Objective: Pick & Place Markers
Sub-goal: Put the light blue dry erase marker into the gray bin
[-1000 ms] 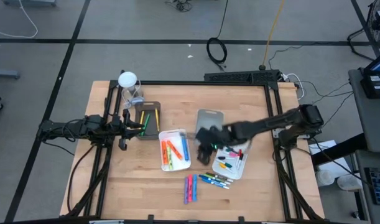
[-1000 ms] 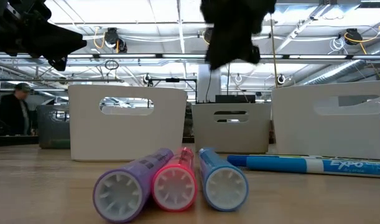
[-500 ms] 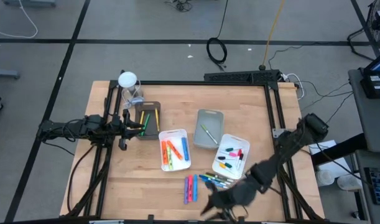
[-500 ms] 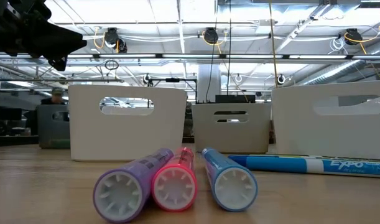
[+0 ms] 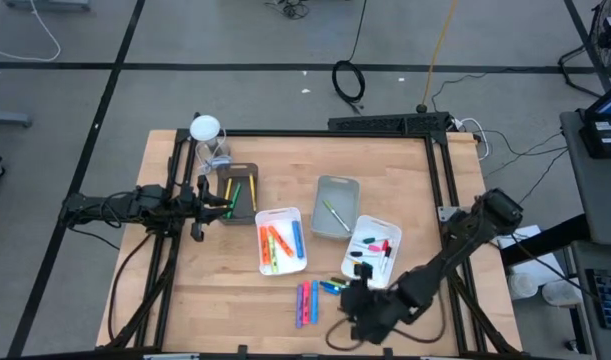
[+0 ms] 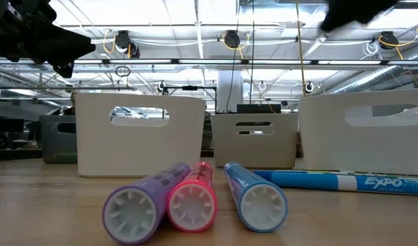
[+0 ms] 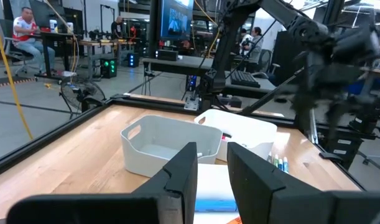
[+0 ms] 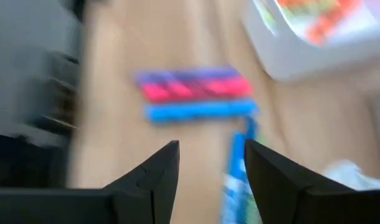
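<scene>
Three markers, purple, pink and blue (image 5: 305, 302), lie side by side on the wood near the table's front edge; the low view shows their ends (image 6: 195, 205). A few blue and green markers (image 5: 335, 287) lie just to their right. My right gripper (image 5: 355, 292) hovers above that second group. It is open, with nothing between its fingers (image 8: 211, 165), and the loose markers (image 8: 196, 93) lie ahead of it. My left gripper (image 5: 200, 205) waits level at the left edge, its fingers (image 7: 211, 177) a narrow gap apart and empty.
A dark tray (image 5: 237, 193) holds green and yellow markers. A white tray (image 5: 281, 240) has orange, green and blue ones. A grey tray (image 5: 336, 207) holds one marker, and a second white tray (image 5: 373, 250) several. A white lamp-like object (image 5: 206, 130) stands at the far left corner.
My right gripper has swung from above the trays in the middle toward the table's near edge, rolling as it went, then come back a little over the loose markers. The blue marker's near end has drifted slightly right, away from the pink one.
</scene>
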Controlling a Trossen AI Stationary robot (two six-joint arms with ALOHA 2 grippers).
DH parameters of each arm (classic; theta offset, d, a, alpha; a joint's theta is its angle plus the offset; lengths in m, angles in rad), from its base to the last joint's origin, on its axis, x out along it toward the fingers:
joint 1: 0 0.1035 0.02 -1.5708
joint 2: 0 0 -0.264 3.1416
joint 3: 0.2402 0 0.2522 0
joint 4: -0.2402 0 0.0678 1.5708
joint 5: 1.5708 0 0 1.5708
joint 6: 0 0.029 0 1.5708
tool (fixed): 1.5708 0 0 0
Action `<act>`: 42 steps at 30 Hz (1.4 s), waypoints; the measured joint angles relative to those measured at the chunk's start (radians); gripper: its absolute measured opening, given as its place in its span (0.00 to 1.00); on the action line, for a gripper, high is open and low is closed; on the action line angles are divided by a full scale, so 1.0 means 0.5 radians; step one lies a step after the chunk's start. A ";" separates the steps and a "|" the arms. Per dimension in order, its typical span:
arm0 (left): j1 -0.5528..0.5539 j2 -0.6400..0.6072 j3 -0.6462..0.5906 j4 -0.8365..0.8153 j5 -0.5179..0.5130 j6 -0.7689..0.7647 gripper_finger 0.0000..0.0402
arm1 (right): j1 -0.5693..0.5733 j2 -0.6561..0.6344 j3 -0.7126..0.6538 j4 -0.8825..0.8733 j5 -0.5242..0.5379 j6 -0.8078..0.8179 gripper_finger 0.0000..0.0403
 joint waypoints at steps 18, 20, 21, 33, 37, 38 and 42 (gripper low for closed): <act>0.000 0.000 0.000 0.000 0.000 0.000 0.22 | -0.106 0.365 -0.001 -0.228 -0.378 -0.026 0.42; 0.000 0.000 0.000 0.000 0.000 0.000 0.22 | -0.104 0.365 0.000 -0.238 -0.377 -0.025 0.42; 0.000 0.000 0.000 0.000 0.000 0.000 0.22 | -0.105 0.365 0.000 -0.244 -0.378 -0.025 0.42; 0.000 0.000 0.000 0.000 0.000 0.000 0.22 | -0.104 0.365 0.000 -0.394 -0.430 0.080 0.42; 0.000 0.000 0.000 0.001 0.000 0.000 0.22 | -0.104 0.367 0.000 -0.380 -0.475 0.081 0.42; 0.000 0.000 0.000 0.000 0.000 0.000 0.22 | -0.104 0.381 0.001 -0.371 -0.473 0.081 0.42; 0.000 0.000 0.000 0.000 -0.001 0.000 0.22 | -0.102 0.428 0.003 -0.361 -0.485 0.079 0.42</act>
